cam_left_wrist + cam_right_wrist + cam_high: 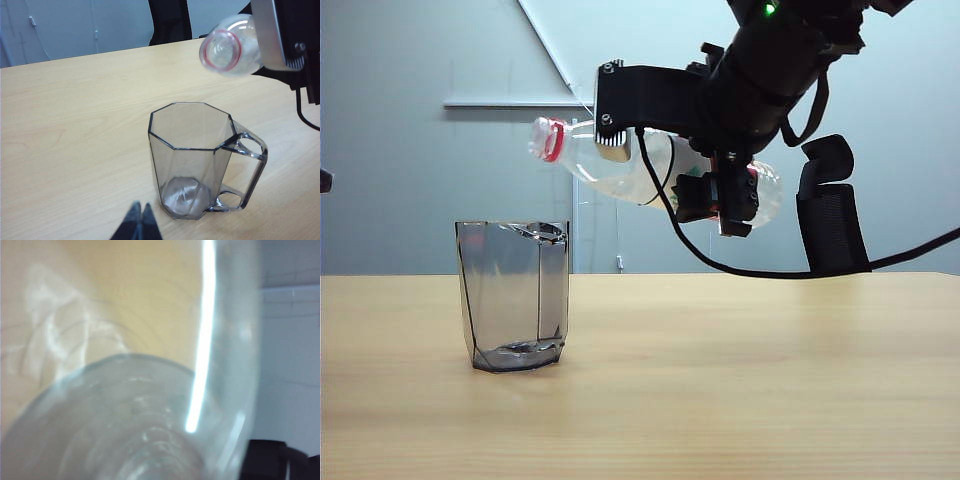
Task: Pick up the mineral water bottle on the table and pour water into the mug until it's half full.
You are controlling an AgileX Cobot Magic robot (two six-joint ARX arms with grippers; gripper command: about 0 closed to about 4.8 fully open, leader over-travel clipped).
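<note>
Ext. view: mineral water bottle (620, 165) is being held nearly level by right tool (720, 195), jaws clamped round its body, open mouth up-left of tool, above mug (513, 296) on worktop (740, 380). Left wrist view only: mug handle, left tool (138, 222) tips pressed together, beside mug base. Right wrist view: only blurred bottle.

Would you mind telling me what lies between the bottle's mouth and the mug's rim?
Nothing: the exterior view shows only open air between the tilted mineral water bottle, held in the right claw, and the mug.
</note>
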